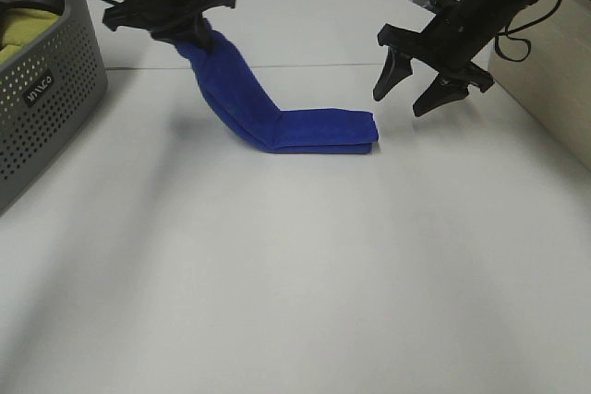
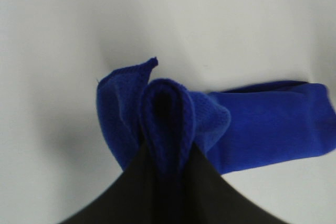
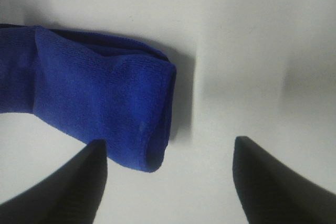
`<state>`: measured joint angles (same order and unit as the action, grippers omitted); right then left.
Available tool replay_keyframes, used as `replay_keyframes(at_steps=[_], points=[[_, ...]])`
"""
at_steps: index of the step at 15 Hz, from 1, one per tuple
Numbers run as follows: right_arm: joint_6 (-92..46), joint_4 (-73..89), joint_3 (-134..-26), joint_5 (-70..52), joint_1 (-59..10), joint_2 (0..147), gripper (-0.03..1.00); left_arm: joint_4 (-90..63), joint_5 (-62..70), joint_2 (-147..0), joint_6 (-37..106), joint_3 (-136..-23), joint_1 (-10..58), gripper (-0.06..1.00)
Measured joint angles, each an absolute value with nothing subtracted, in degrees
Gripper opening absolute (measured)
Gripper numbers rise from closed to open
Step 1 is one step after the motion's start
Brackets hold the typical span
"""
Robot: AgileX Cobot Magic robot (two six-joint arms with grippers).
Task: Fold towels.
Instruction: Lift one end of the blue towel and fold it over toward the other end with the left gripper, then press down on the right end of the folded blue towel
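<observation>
1. Towel point(image 1: 314, 129): royal-blue plush cloth with a fine ribbed pile and stitched edges, folded into a long, narrow band several layers thick.
2. One end of it lies flat on the bench point(image 1: 295, 283), just toward 12 o'clock from the middle of the high view. The other end slopes up off the surface toward 11 o'clock.
3. Left end effector point(image 1: 192, 34), black and at 11 o'clock, is pinched narrow on the towel's upper end. In its wrist view the cloth bulges in a rounded loop between the fingers, with one stitched corner sticking out beside it.
4. Right end effector point(image 1: 399, 103), at 1 o'clock, is spread wide and holds nothing. Its dark, tapered, pointed fingers point(image 3: 86, 182) hang above the bench just beside the towel's flat end, not touching it.
5. Basket point(image 1: 51, 89), at 9 o'clock, is grey plastic with walls pierced by rows of small holes. It holds a yellow-green cloth point(image 1: 23, 29), only partly seen.
6. Bench surface is smooth, white and matte.
</observation>
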<state>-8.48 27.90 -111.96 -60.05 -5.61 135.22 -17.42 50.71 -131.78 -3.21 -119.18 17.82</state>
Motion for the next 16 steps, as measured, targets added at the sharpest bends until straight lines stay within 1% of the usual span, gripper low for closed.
replay_keyframes(at_steps=[1, 2, 4, 8, 10, 13, 14, 16], points=[[-8.48, 27.96, -111.96, -60.45, -5.61, 135.22, 0.65, -17.42, 50.71, -131.78, -3.55, -119.75, 18.85, 0.10], [-8.48, 28.07, -111.96, -61.08, -5.61, 135.22, 0.65, -17.42, 49.79, -131.78, -4.81, -120.72, 22.35, 0.10], [-7.85, 28.25, -111.96, -61.42, -5.61, 135.05, 0.65, -17.53, 47.38, -132.75, -7.79, -120.89, 26.13, 0.10], [-5.39, 24.24, -111.96, -62.51, -5.61, 131.61, 0.65, -18.96, 42.97, -137.34, -14.04, -120.89, 28.07, 0.10], [-0.97, 16.33, -111.96, -62.97, -5.61, 130.12, 0.65, -26.99, 38.62, -139.52, -15.64, -120.89, 28.13, 0.25], [-0.63, 14.95, -111.96, -63.71, -5.61, 129.95, 0.65, -37.13, 37.01, -140.32, -13.98, -120.89, 28.13, 0.55], [-0.57, 15.13, -111.96, -63.88, -5.61, 129.95, 0.65, -40.39, 36.67, -140.43, -12.49, -120.89, 28.13, 0.60], [-0.57, 15.58, -111.96, -63.94, -5.61, 129.89, 0.65, -46.70, 36.04, -140.49, -7.51, -120.89, 28.13, 0.64]])
